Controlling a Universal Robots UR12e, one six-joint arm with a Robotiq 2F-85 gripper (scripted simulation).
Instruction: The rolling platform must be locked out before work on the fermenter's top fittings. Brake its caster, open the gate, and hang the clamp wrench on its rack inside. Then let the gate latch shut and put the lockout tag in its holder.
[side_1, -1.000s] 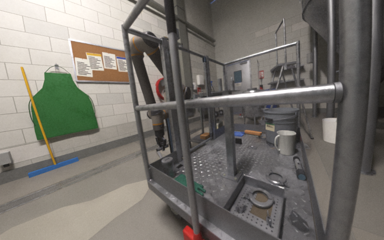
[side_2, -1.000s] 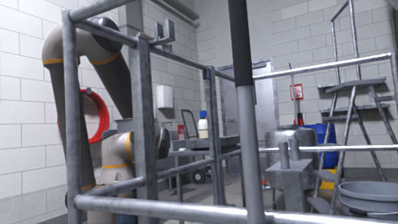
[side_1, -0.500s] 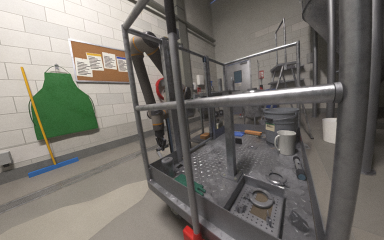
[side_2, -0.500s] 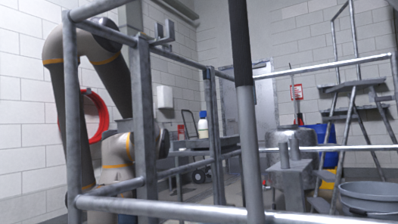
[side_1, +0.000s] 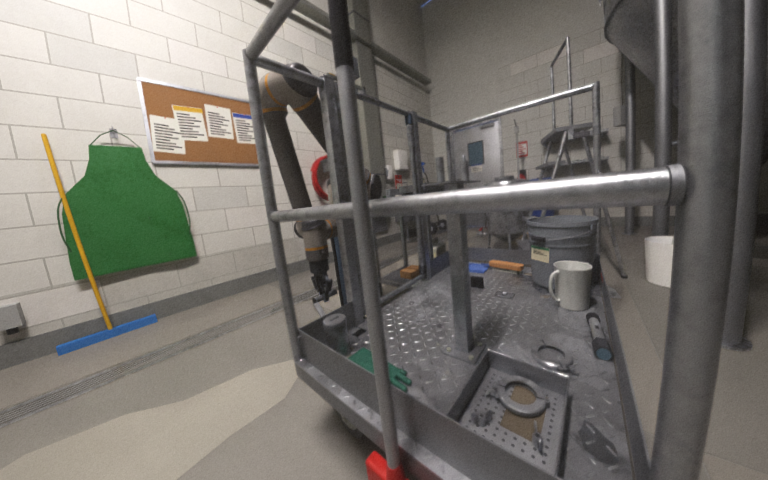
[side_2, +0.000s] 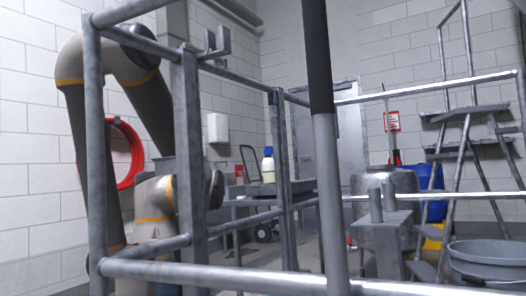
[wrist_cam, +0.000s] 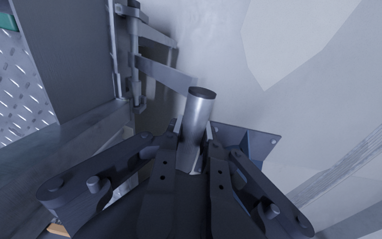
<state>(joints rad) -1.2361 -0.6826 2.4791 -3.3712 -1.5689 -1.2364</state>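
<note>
The caster is hidden under the platform's edge; only its steel brake lever (wrist_cam: 196, 124) shows, a short round bar with a dark cap. My gripper (wrist_cam: 191, 141) is closed on this lever, one finger on each side of it. In the side camera the gripper (side_1: 323, 288) hangs low outside the platform's left side, by the gate post. The gate's hinge pin and flat bars (wrist_cam: 135, 56) stand just beyond the lever. A blue bracket (wrist_cam: 248, 143) sits behind it. A pipe clamp lies in a perforated tray on the deck. A red tag (side_1: 380, 465) sits at the platform's near corner.
The rolling platform (side_1: 481, 339) has a checker-plate deck and steel rails. On it stand a white mug (side_1: 572, 284), a grey bucket (side_1: 562, 243) and a green glove (side_1: 385, 368). A green apron (side_1: 127, 209) and a squeegee (side_1: 85, 249) hang on the left wall.
</note>
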